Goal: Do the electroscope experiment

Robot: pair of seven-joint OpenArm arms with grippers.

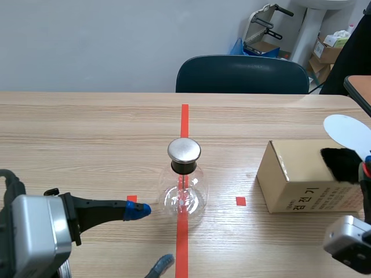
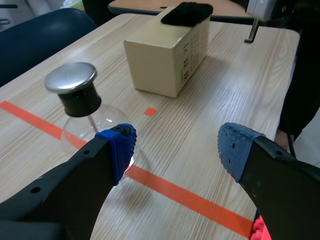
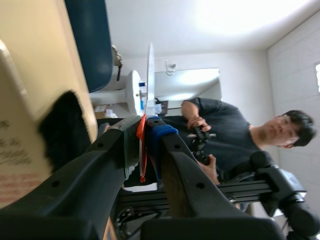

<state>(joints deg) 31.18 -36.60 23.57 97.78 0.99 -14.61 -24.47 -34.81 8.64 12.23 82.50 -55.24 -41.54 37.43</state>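
The electroscope, a clear glass flask (image 1: 184,194) with a round metal cap (image 1: 184,150), stands on the red tape line at the table's middle. My left gripper (image 1: 152,237) is open just left of it, one blue pad (image 1: 138,211) close to the glass. In the left wrist view the flask (image 2: 80,100) is ahead of the open left gripper (image 2: 175,150). My right gripper (image 3: 147,132) is shut on the red handle of a thin white disc (image 3: 150,75), which rises over the cardboard box (image 1: 307,176). A black fur cloth (image 1: 342,163) lies on the box beside the disc (image 1: 348,130).
A dark blue chair (image 1: 242,74) stands behind the table's far edge. Small red tape squares (image 1: 240,201) mark the wood. A person (image 3: 225,130) in a dark shirt shows in the right wrist view, off to the side. Bare table lies to the left.
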